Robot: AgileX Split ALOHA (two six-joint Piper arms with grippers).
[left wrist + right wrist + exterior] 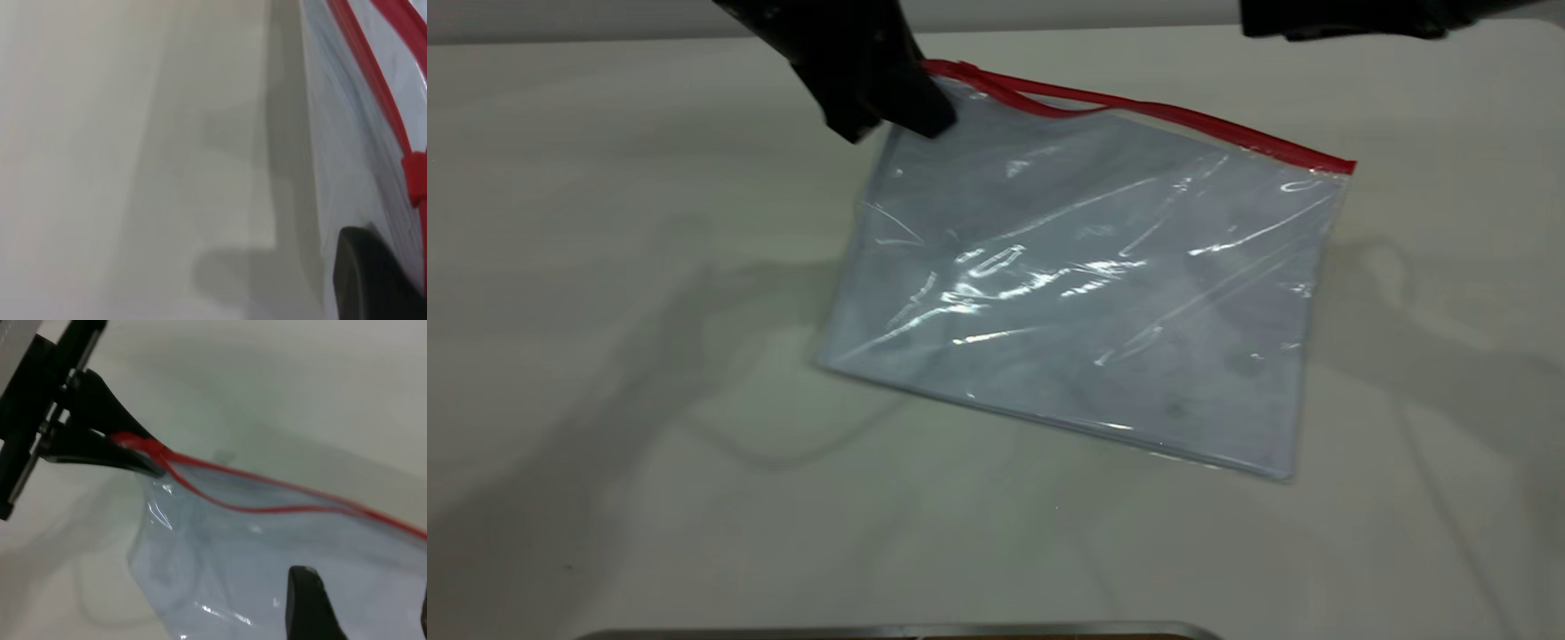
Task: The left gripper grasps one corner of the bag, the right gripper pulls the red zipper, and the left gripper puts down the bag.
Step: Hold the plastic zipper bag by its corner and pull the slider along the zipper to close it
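The bag (1085, 284) is a clear pouch with a bluish-white sheet inside. It hangs tilted over the table, its lower edge at the surface. My left gripper (925, 102) is shut on the corner of the bag (938, 76), where the red zipper (1209, 129) ends. In the right wrist view the left gripper (143, 450) pinches that red end. The red zipper (267, 497) splits into two strands beside the held corner. A small red tab (415, 177) shows near one left finger (373, 280). My right gripper (367, 613) hovers open near the bag's zipper, a dark shape (1343, 18) at the far edge.
The pale table (605, 356) spreads on all sides of the bag, with arm shadows across it. A metal edge (898, 631) runs along the near side.
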